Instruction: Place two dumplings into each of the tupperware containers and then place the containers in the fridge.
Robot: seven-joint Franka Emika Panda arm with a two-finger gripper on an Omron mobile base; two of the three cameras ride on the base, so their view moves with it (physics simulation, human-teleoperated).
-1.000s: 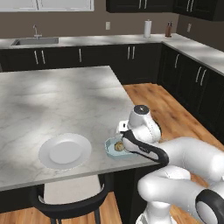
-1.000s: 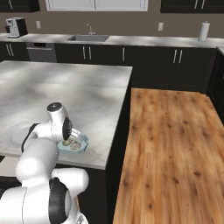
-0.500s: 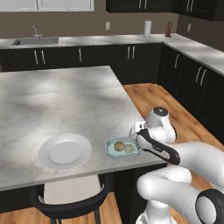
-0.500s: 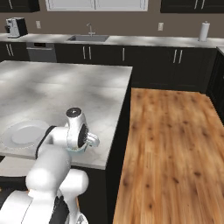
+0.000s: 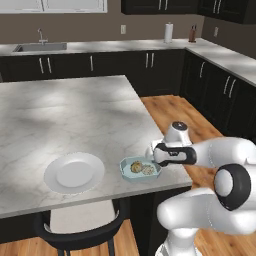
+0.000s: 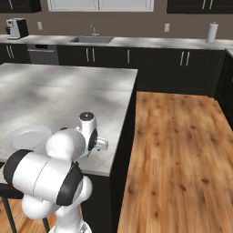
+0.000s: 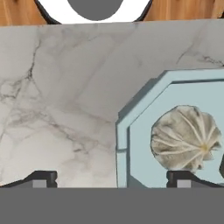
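A light blue tupperware container [image 5: 140, 169] sits near the island counter's front right corner, with two beige dumplings [image 5: 136, 165] [image 5: 148, 170] inside. In the hand view the container [image 7: 144, 105] shows one pleated dumpling [image 7: 186, 138]. My gripper [image 5: 152, 155] hovers at the container's right rim, open and holding nothing. Its tips straddle the rim [image 7: 113, 178], one over the marble and one over the tub. From the right, my arm hides most of the container and the gripper [image 6: 102, 144] points toward the counter's edge. The fridge is out of view.
A white round plate [image 5: 74, 172] lies left of the container, also seen as the plate [image 6: 22, 136]. The grey marble island [image 5: 65, 115] stretches back and left. Wooden floor [image 6: 177, 150] runs to the right. A black stool [image 5: 80, 235] stands under the front edge.
The hand has swung right, off the top of the container, which now shows both dumplings. The jaws have stayed wide apart. Plate and container have not moved.
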